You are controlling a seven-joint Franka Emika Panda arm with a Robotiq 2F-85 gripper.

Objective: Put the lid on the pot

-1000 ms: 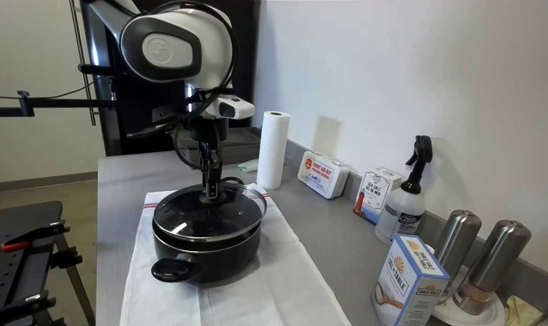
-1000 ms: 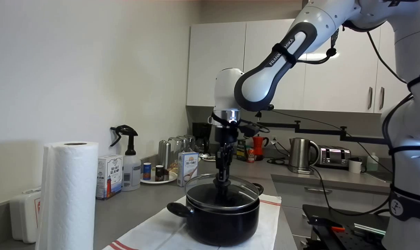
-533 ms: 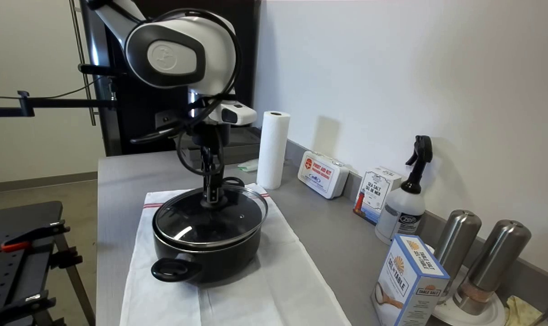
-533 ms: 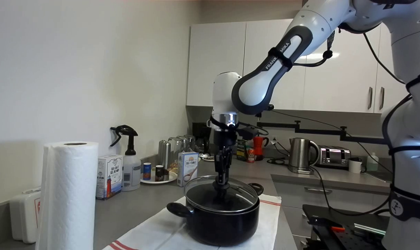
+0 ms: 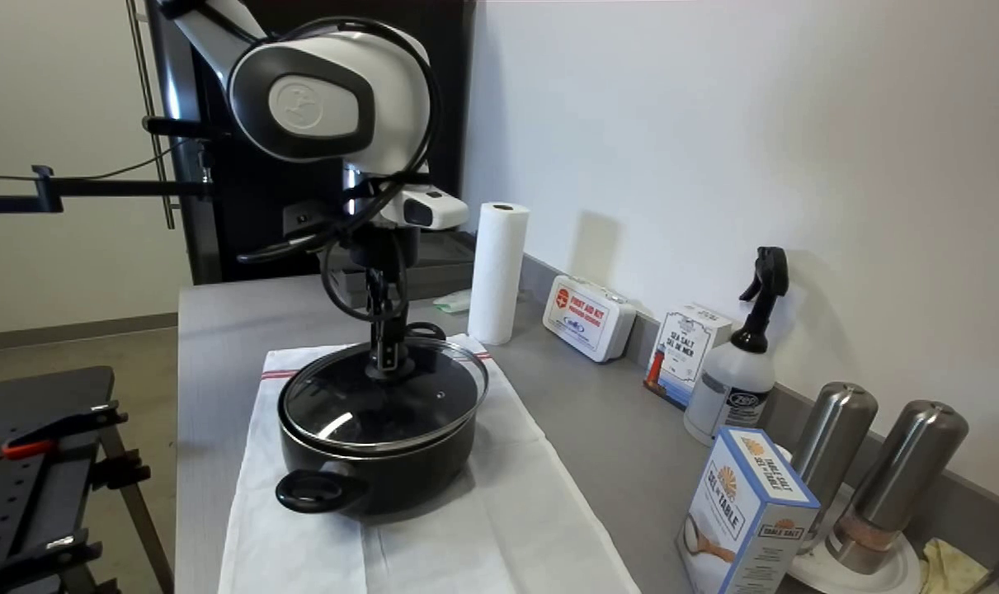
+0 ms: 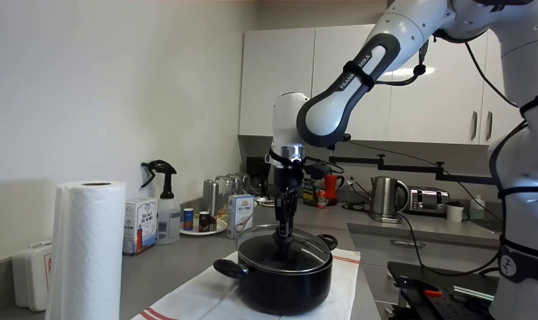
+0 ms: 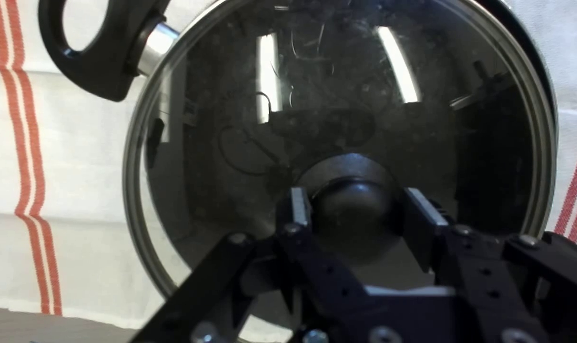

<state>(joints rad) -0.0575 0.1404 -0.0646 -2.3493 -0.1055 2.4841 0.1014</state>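
Left in an exterior view, the pot (image 5: 404, 483) peeks out; centre, the lid (image 5: 375, 410) lies over it, my gripper's (image 7: 358, 202) jaws flanking its knob (image 7: 355, 212), pinching or not I can't tell; right, it seems to overhang, so I'd ease it left, level, release!

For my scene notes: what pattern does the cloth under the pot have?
The cloth is white with paired red stripes, clearest in the wrist view.

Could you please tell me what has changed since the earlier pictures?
The gripper and the lid came down together, closer to the pot, then stopped. No grasp or release can be seen. The pot and white cloth stayed put.
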